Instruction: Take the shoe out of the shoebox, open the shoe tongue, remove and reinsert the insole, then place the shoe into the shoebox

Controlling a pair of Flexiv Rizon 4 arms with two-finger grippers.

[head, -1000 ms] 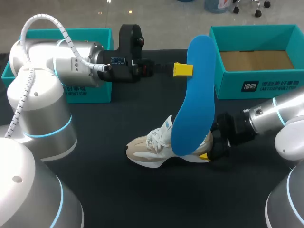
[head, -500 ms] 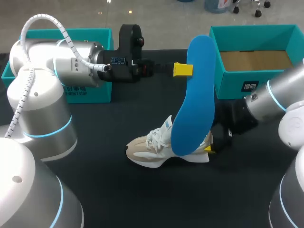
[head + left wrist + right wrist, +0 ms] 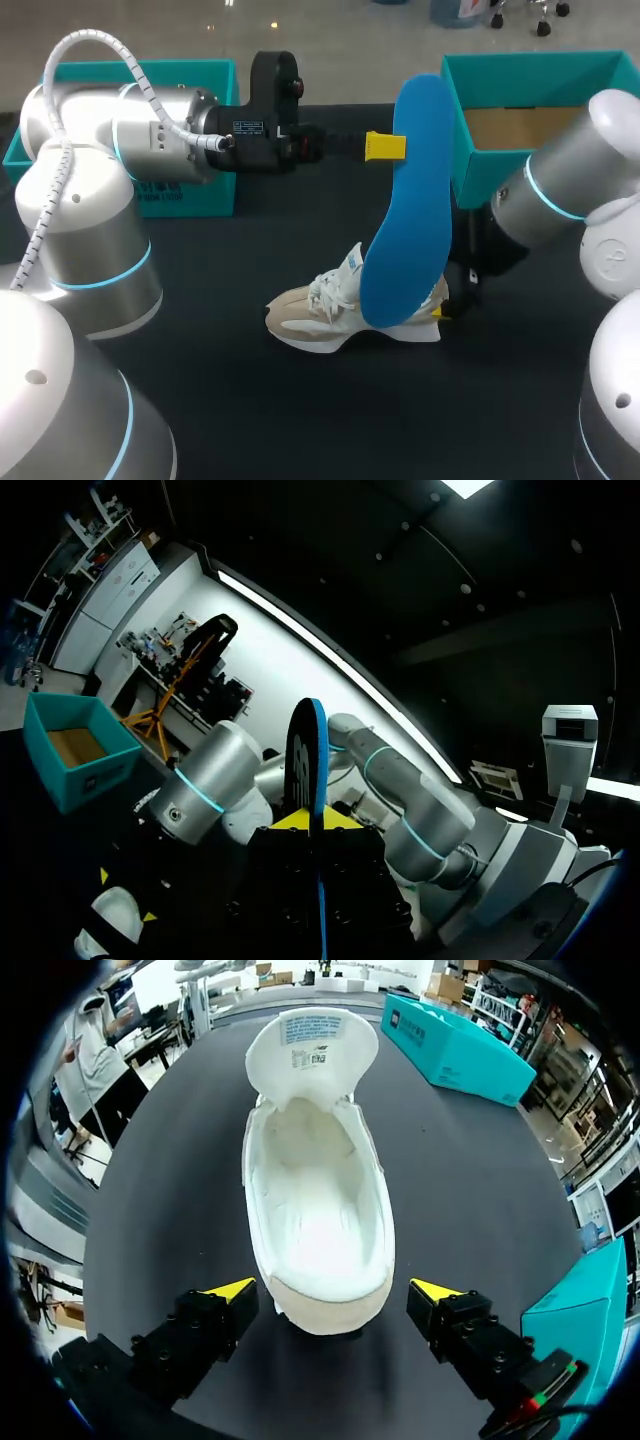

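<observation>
Fingers of the right gripper [image 3: 330, 1292] stand wide apart, flanking the heel of the shoe [image 3: 315, 1190] without touching it. Its arm has just swung upward. The left gripper [image 3: 386, 146] pinches the blue insole [image 3: 410, 200] above the shoe. Only the right wrist view shows the shoe's cavity bare, so reinsertion looks next.

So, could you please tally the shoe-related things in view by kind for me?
Shoe: 1
Blue insole: 1
Teal shoeboxes: 2
Total: 4
</observation>
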